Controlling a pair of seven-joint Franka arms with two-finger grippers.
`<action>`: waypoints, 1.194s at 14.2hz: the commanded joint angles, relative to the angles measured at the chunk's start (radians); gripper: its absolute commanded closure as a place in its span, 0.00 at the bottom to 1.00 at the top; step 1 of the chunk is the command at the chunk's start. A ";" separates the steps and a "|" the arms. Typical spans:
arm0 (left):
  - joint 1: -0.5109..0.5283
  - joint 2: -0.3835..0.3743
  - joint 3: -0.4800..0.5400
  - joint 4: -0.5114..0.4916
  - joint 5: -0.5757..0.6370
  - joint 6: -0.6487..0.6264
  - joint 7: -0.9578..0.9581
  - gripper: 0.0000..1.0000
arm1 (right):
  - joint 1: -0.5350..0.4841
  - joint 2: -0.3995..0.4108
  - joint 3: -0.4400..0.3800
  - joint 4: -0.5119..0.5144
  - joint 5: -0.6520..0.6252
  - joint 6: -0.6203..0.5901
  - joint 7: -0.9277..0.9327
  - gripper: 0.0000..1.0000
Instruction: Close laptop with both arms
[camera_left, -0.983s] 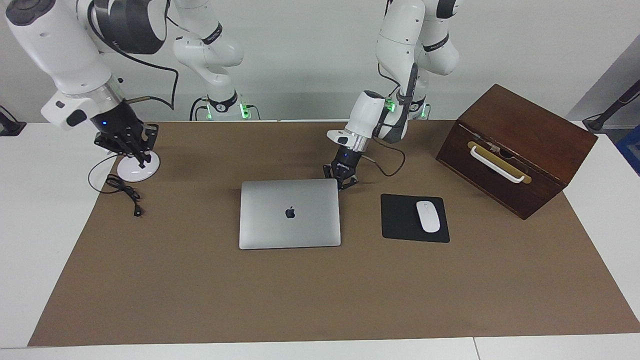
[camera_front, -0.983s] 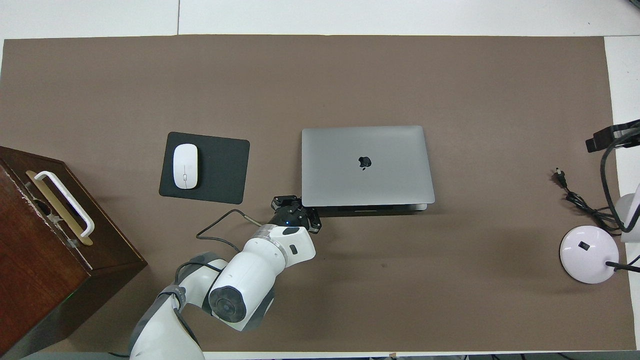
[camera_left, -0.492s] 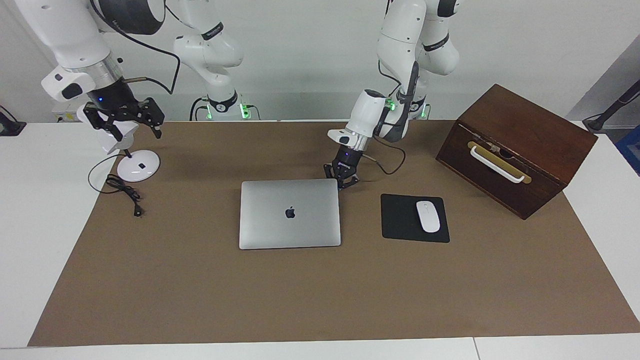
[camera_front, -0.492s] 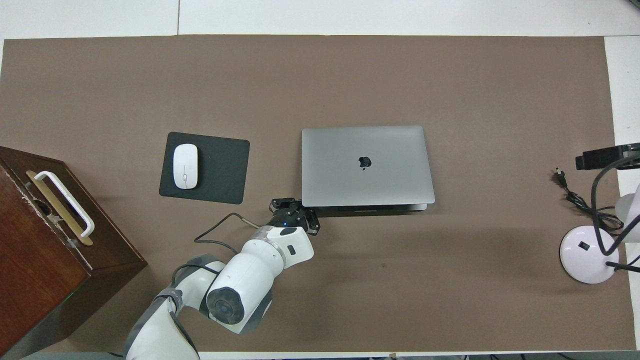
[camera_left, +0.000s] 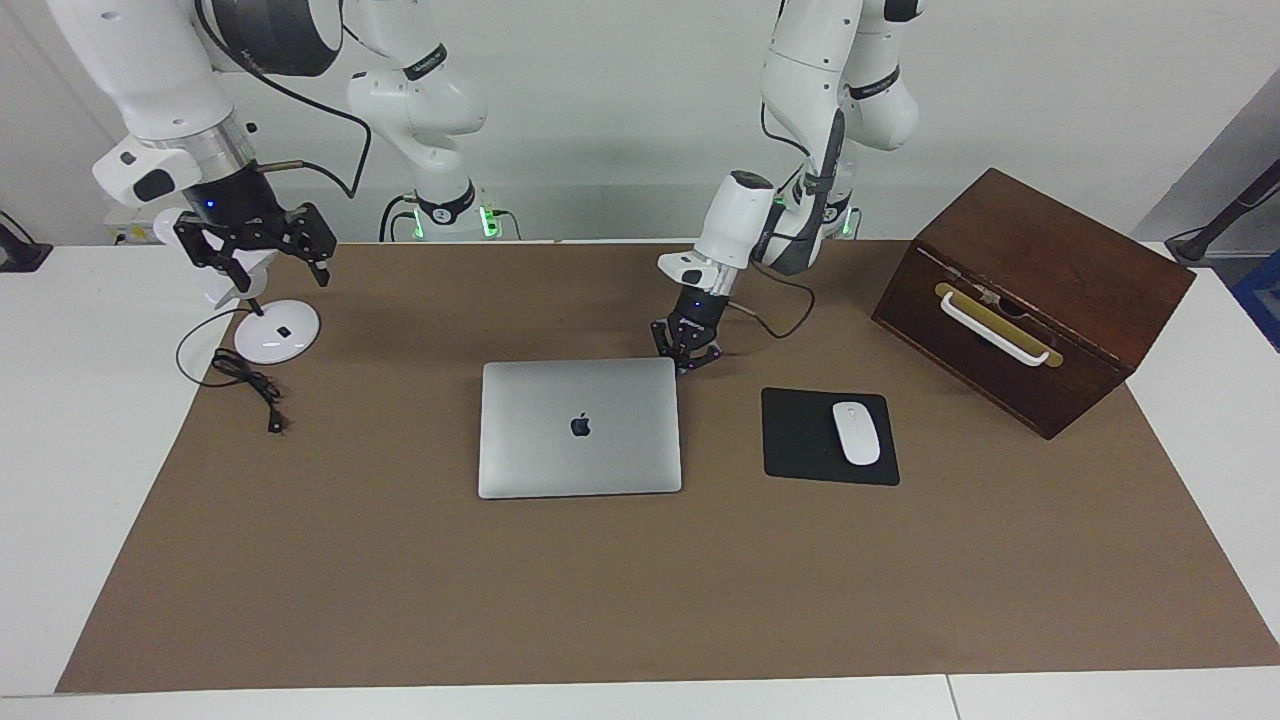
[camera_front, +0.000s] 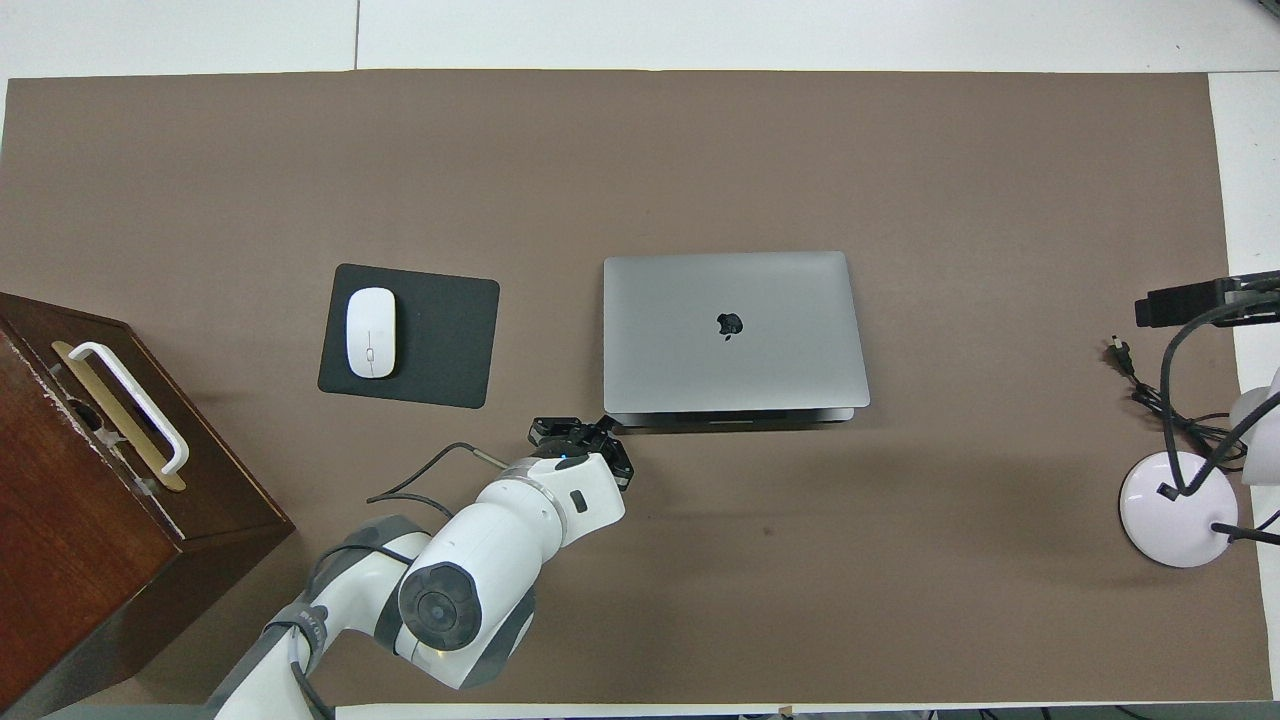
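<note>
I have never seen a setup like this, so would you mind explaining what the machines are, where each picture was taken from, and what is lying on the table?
These are two white jointed robot arms at a table covered by a brown mat. One picture faces the robots from across the table; the other looks steeply down from above their own end.

On the mat lies a silver laptop, its lid down. Beside it, toward the left arm's end, a white mouse sits on a black mousepad, then a wooden box with a white handle. At the right arm's end is a desk lamp with its cord.

The left end effector is at the laptop's corner nearest the robots. The right end effector, fingers open, is in the air near the lamp. Neither holds anything.
</note>
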 joint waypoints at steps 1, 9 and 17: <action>0.013 -0.152 0.009 -0.047 0.008 -0.179 -0.013 1.00 | -0.001 0.029 0.004 0.028 -0.016 0.017 0.018 0.00; 0.096 -0.320 0.021 0.062 0.006 -0.665 -0.003 1.00 | 0.000 0.064 0.004 0.066 -0.019 0.017 0.017 0.00; 0.252 -0.361 0.018 0.258 0.038 -1.026 0.028 1.00 | -0.001 0.095 0.004 0.105 -0.016 0.012 0.017 0.00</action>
